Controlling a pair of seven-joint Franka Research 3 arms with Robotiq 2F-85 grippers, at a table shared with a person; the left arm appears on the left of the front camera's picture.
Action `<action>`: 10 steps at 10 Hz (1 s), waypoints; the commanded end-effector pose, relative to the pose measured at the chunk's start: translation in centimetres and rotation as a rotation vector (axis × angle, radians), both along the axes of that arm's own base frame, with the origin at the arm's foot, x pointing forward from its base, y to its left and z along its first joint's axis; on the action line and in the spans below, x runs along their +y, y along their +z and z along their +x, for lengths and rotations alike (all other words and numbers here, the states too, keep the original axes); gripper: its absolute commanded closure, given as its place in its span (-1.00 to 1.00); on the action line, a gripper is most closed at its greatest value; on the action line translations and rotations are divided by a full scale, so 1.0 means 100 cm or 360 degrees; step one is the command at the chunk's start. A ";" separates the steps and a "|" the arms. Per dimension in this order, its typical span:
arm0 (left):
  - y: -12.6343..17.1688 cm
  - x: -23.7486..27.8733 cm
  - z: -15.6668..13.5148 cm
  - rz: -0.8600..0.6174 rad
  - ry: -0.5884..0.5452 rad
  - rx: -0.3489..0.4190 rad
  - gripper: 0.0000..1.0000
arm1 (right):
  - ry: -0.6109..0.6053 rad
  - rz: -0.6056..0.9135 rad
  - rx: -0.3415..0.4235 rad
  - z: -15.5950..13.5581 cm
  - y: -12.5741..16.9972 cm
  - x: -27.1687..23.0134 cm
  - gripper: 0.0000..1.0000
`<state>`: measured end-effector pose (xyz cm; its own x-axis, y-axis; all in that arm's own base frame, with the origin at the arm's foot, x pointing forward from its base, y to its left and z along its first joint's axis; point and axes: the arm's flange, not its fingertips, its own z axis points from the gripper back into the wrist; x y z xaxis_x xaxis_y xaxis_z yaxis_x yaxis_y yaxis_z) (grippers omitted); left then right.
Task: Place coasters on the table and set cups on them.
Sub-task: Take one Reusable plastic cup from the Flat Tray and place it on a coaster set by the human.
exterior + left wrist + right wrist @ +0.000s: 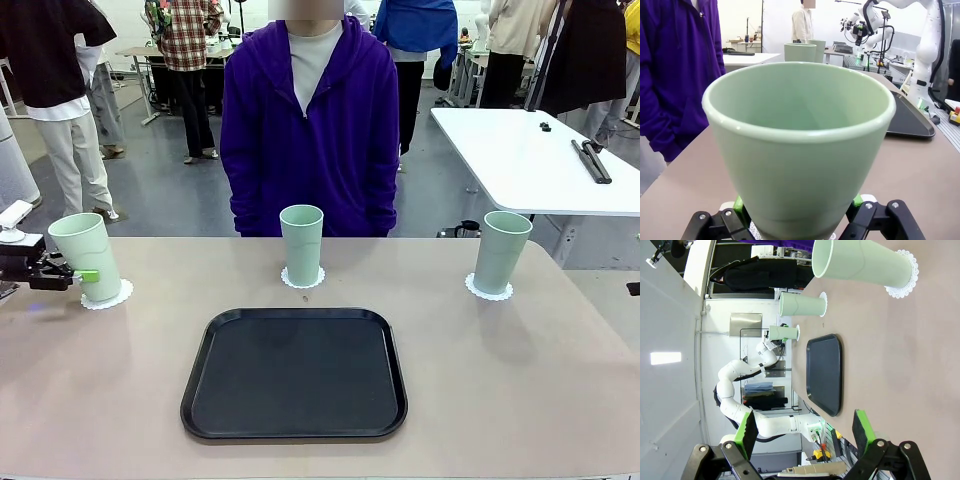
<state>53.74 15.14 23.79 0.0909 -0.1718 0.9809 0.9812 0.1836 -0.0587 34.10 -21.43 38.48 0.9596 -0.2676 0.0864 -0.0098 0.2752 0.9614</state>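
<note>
- On the matte beige-tan table (520,400) with rounded corners stand three tall pale mint-green plastic cups, each on a small round white paper coaster with a scalloped lacy edge; they form a row along the far side, in front of a person in a purple hooded top (310,130)
- The left cup (86,256) leans slightly and sits on the left coaster (112,298) near the table's left edge; the left gripper (80,275), black with green pads, reaches in from the left and pinches this cup low on its wall, one green pad visible against the cup's side; in the left wrist view the same cup (799,150) rises directly between the two fingers, green pads pressed to either side of its base
- The middle cup (301,245) stands upright on the middle coaster (302,281), just beyond the far rim of a black rounded-square plastic tray (294,374) lying at the table's centre
- The right cup (501,251) stands upright on the right coaster (488,291), well apart from the tray
- The right gripper (805,432) hangs with its fingers spread wide and nothing between them; in its rolled view the nearest cup (860,262) lies well apart from the pads, across bare tabletop
</note>
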 end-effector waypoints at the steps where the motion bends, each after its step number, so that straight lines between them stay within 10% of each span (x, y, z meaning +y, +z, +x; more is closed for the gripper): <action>1: -0.001 -0.001 0.004 -0.0030 -0.0028 -0.0055 -0.69 | 0.0005 0.0010 -0.0015 -0.001 0.000 0.001 -1.00; 10: -0.009 -0.003 0.005 0.0056 -0.0072 -0.0094 -0.69 | 0.0005 0.0010 -0.0015 -0.001 0.000 0.001 -1.00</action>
